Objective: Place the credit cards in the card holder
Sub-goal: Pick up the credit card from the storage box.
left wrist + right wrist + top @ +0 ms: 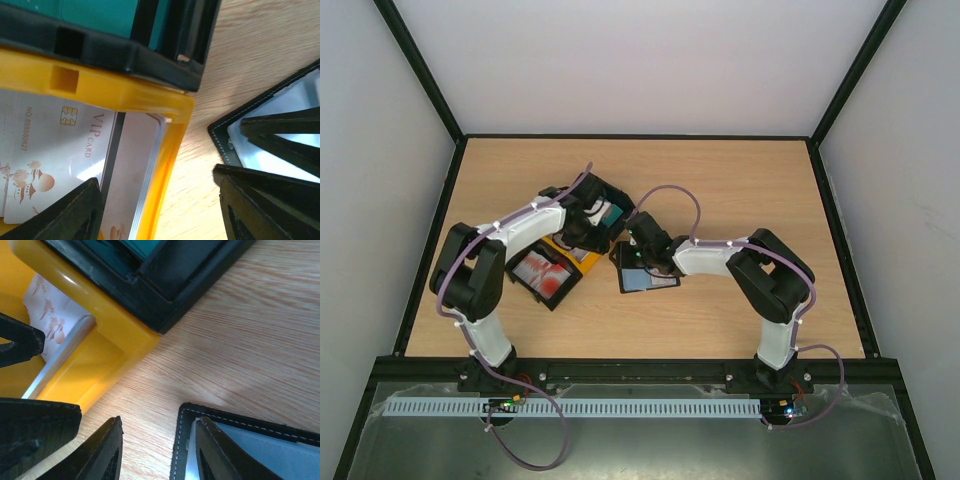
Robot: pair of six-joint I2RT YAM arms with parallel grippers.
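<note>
Currently left gripper [157, 180] jaws apart, straddling yellow tray [170, 145] wall. Pale credit cards [55, 135] inside; card holder [645, 275] at tray's 3 o'clock. Right gripper [157, 440] jaws apart over its edge. Shift left gripper toward 9 o'clock; pinch only the top card.

Black card holder [648, 279] open flat on table, pale VIP credit cards [55, 150] stacked in yellow tray

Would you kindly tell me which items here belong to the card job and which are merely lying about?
Job: teal credit cards, pale credit cards, red-and-white credit cards, card holder.
Lying about: yellow tray, black trays.
</note>
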